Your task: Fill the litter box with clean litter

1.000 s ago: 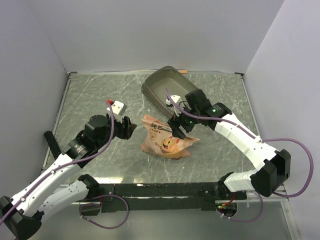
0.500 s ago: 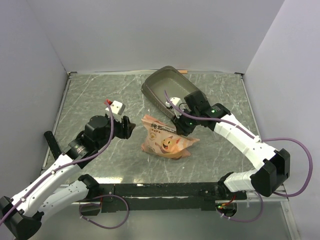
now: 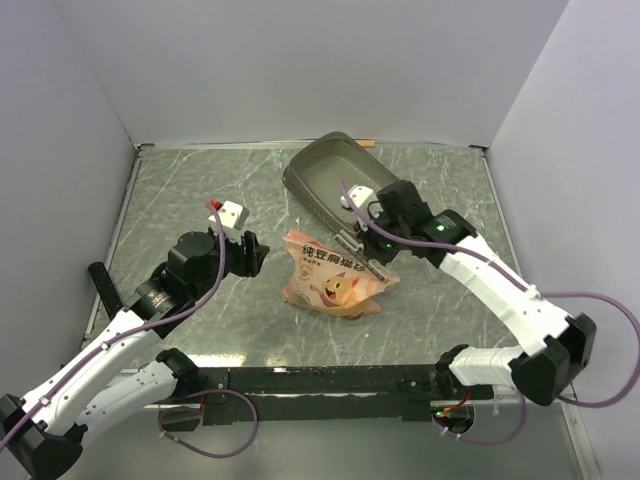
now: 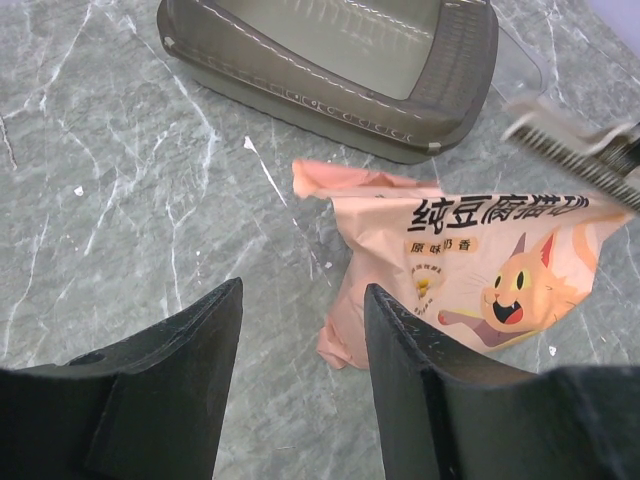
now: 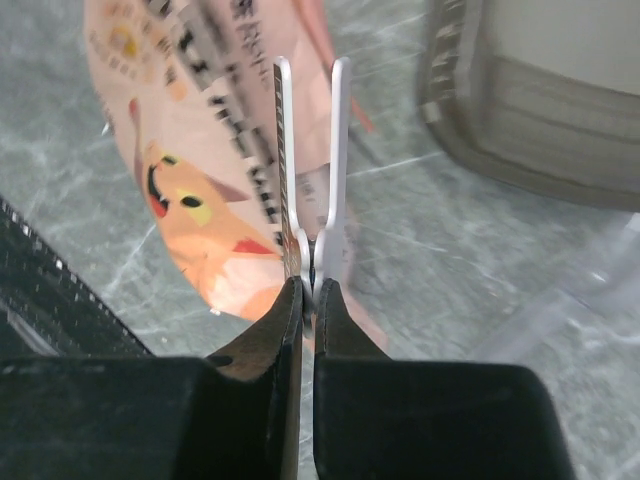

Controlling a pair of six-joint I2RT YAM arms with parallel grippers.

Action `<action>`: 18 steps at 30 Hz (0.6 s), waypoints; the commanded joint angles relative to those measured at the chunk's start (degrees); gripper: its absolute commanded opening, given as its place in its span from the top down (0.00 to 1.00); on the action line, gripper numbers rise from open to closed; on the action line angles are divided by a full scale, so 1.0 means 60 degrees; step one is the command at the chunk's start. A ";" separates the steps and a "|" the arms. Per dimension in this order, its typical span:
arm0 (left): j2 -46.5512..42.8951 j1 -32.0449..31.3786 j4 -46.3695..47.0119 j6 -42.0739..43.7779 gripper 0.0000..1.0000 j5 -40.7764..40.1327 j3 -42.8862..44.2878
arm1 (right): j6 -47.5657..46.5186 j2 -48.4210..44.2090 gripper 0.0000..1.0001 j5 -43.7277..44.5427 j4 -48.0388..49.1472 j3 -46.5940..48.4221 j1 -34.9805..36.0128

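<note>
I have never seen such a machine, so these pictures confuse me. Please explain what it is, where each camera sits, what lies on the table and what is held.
These are two robot arms bolted at the table's near edge. One picture looks down from above and behind them; the other two come from a camera on each wrist. On the marbled table lie a grey litter box, bare inside, and an orange-pink bag printed with a cat. The left gripper is open and holds nothing. The right gripper is shut on a toothed clip at the bag's top edge; whether it pinches the film is unclear.
</note>
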 commanded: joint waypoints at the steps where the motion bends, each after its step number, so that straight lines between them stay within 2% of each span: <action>1: -0.0091 0.0035 0.0289 -0.0105 0.44 -0.0044 -0.0041 | 0.0664 -0.1021 1.00 0.1284 -0.0151 0.0830 -0.0022; 5: -0.0193 0.0035 0.0289 -0.0105 0.44 0.0146 -0.0026 | 0.1424 -0.1445 1.00 0.2630 -0.0385 0.0801 -0.0036; 6: -0.0223 0.0035 0.0303 -0.0090 0.44 0.0263 -0.0055 | 0.1601 -0.1505 1.00 0.3344 -0.0386 0.0699 -0.0080; 9: -0.0354 0.0035 0.0406 -0.0090 0.44 0.0366 -0.0114 | 0.2523 -0.1549 1.00 0.4052 -0.0473 0.0451 -0.0650; 14: -0.0603 0.0035 0.0640 -0.0338 0.47 0.0323 -0.0289 | 0.4208 -0.1315 1.00 0.3835 -0.0416 -0.0486 -0.2479; 18: -0.0794 0.0035 0.0772 -0.0573 0.49 -0.0043 -0.0422 | 0.4883 -0.1082 1.00 0.3207 0.0492 -0.1862 -0.2732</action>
